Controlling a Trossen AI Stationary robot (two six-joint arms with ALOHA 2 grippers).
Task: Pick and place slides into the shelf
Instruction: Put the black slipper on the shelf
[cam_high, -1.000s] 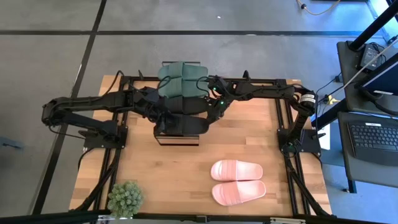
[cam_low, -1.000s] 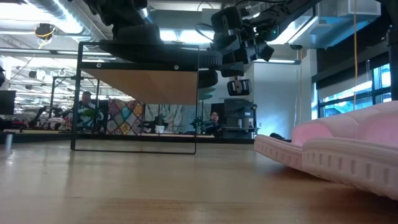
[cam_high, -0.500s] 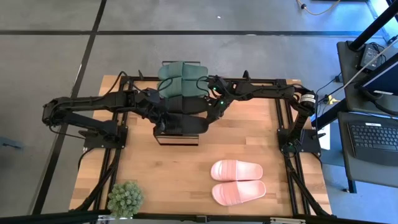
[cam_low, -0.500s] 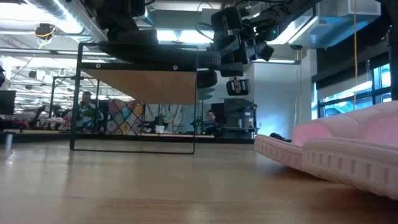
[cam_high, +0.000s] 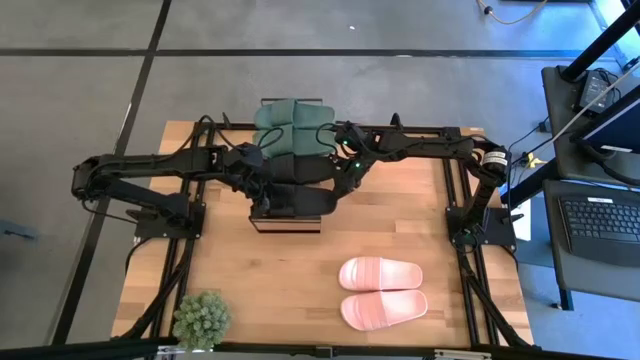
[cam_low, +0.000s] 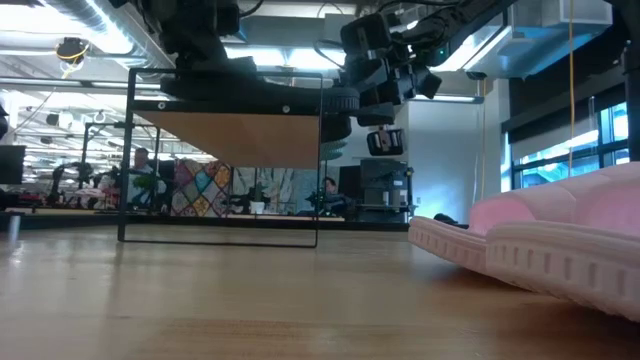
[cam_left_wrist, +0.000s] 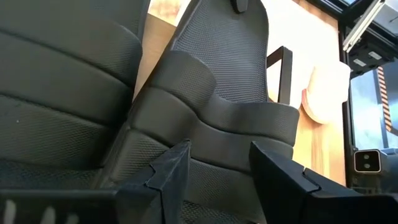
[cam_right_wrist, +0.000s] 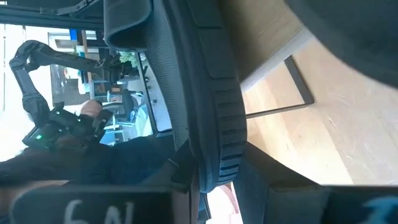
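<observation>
Both black slides (cam_high: 292, 198) on the shelf (cam_high: 285, 222) top: right claw (cam_high: 338, 183) clamped on one's edge, steadying; left claw (cam_high: 262, 180) parted over the other's strap.

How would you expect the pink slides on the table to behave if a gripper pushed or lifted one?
The pink slides lie flat on broad soles, so one would probably slide, not roll or tip. They look like thick moulded foam, so likely light and fairly stiff. The ribbed sole edge might grip the table a little.
</observation>
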